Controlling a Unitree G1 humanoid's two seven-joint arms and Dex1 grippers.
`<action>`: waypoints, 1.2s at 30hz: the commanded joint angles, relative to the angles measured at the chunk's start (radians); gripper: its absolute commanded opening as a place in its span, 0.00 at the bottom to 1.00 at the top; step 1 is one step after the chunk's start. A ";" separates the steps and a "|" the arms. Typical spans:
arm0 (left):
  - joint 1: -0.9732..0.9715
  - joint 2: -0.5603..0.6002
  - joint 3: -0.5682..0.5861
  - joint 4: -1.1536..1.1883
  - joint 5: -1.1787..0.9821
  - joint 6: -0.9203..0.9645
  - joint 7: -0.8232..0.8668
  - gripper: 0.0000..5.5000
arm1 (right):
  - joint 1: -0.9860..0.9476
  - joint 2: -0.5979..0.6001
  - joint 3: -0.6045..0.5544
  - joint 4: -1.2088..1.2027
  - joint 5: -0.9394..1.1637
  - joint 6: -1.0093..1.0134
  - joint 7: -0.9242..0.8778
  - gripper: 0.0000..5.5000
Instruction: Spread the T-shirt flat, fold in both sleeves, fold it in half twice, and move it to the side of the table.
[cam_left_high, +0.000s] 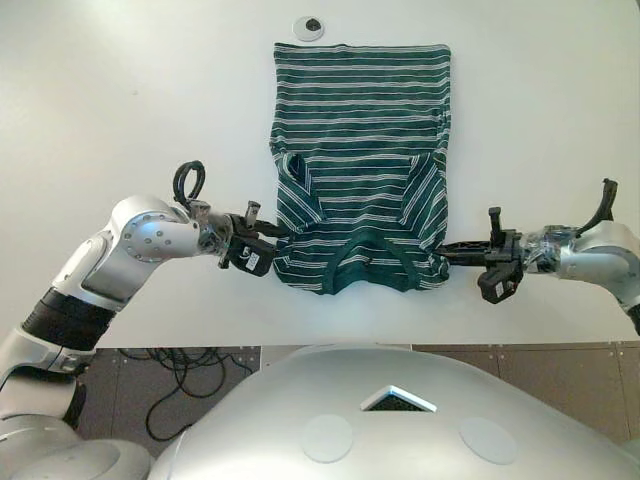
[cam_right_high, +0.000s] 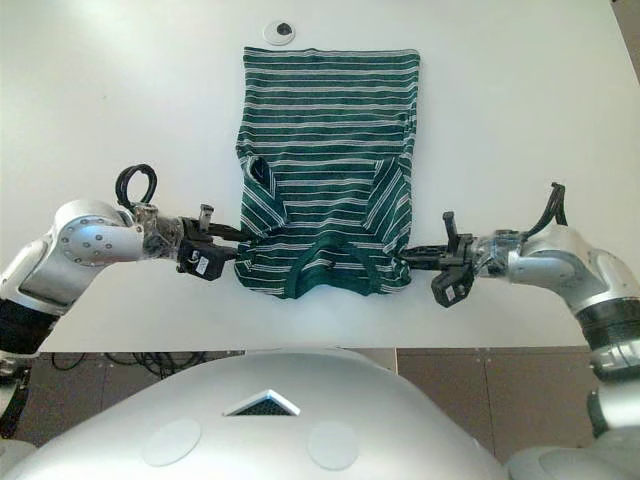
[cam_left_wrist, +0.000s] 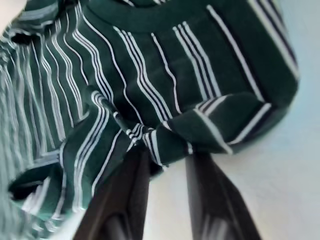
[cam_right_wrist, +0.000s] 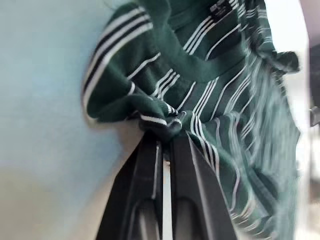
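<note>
The white table (cam_left_high: 100, 110) stretches wide to the left of the left claw (cam_left_high: 272, 236), and its near edge runs closer to the robot than both claws. The left claw's fingers are a little apart, pinching a thick fold at the collar-side corner of the T-shirt (cam_left_high: 360, 150). The shirt lies between the claws and reaches away from them, sleeves folded in. The right claw (cam_left_high: 447, 250) is almost closed, clamped on the other collar-side corner, with more table beyond it.

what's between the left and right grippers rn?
The collar end of the T-shirt spans the whole gap, as seen in the left eye view. The left gripper and right gripper each pinch a corner of it. Nothing else lies between them.
</note>
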 joint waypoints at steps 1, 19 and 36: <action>0.128 0.090 -0.006 -0.047 -0.082 0.196 -0.134 0.09 | 0.122 -0.119 0.061 -0.185 0.160 0.238 0.182 0.00; -0.241 -0.152 0.358 0.096 -0.863 1.078 0.002 0.01 | -0.352 0.226 -0.207 -0.114 0.965 1.570 0.170 0.00; -0.769 -0.524 0.458 1.124 -0.576 0.865 0.393 0.05 | -0.839 0.596 -0.315 0.830 0.540 1.382 -0.064 0.00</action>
